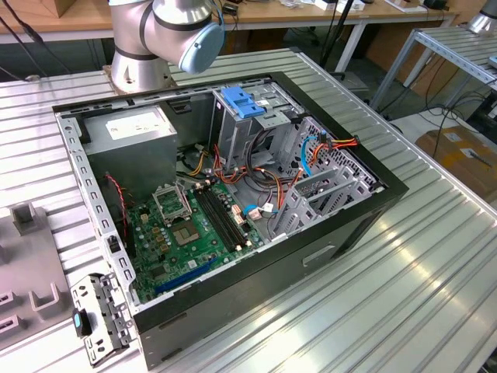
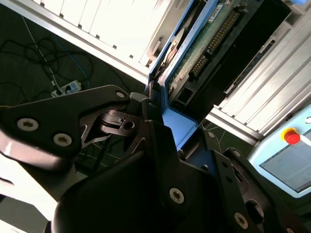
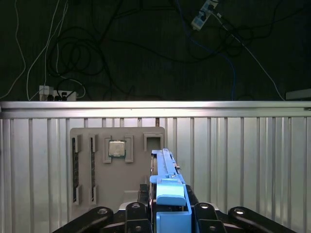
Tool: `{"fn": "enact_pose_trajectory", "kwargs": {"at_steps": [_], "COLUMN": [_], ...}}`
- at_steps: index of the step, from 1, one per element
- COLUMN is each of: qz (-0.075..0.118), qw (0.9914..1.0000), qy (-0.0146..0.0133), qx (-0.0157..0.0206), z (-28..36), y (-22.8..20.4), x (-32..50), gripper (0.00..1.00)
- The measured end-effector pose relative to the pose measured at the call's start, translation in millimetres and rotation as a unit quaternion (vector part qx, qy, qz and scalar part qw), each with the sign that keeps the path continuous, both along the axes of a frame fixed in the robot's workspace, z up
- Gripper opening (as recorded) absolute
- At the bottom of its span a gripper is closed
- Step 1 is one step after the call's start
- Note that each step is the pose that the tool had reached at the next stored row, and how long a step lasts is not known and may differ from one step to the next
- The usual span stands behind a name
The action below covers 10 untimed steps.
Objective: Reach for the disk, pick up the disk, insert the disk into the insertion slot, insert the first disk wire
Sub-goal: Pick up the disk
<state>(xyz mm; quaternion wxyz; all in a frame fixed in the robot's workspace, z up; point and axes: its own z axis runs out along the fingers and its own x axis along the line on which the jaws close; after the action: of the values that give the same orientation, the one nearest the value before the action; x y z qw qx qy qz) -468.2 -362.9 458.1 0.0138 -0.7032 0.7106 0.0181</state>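
Note:
In both wrist views my gripper (image 3: pixel 167 208) (image 2: pixel 167 141) is shut on the disk, its black fingers (image 2: pixel 155 145) pressed against the bright blue carrier (image 3: pixel 170 191). In the first wrist view the disk is seen edge-on, above the ribbed metal table. The second wrist view shows the disk (image 2: pixel 204 46) from its flat side, with its green circuit board and connector row. In the exterior view the insertion slot (image 1: pixel 330 186), a low grey perforated cage, sits inside the open computer case toward the exterior view's right. The arm's base (image 1: pixel 155 39) stands behind the case.
A taller grey cage with a blue cap (image 1: pixel 248 105) stands beside the slot, with orange, red and blue wires (image 1: pixel 311 151) between them. A grey parts tray (image 3: pixel 116 165) holding a processor chip (image 3: pixel 116 148) lies under the gripper. The table edge (image 3: pixel 155 106) drops to a cable-strewn floor.

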Motion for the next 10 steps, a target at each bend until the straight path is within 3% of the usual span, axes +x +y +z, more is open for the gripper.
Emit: {"fn": "enact_pose_trajectory", "kwargs": {"at_steps": [10], "qz": [0.000], "qw": [1.00000], "qy": [0.0000], "qx": [0.0000], "z": [12.8], "y": [0.0], "x": [0.0], "gripper": [0.37]}}
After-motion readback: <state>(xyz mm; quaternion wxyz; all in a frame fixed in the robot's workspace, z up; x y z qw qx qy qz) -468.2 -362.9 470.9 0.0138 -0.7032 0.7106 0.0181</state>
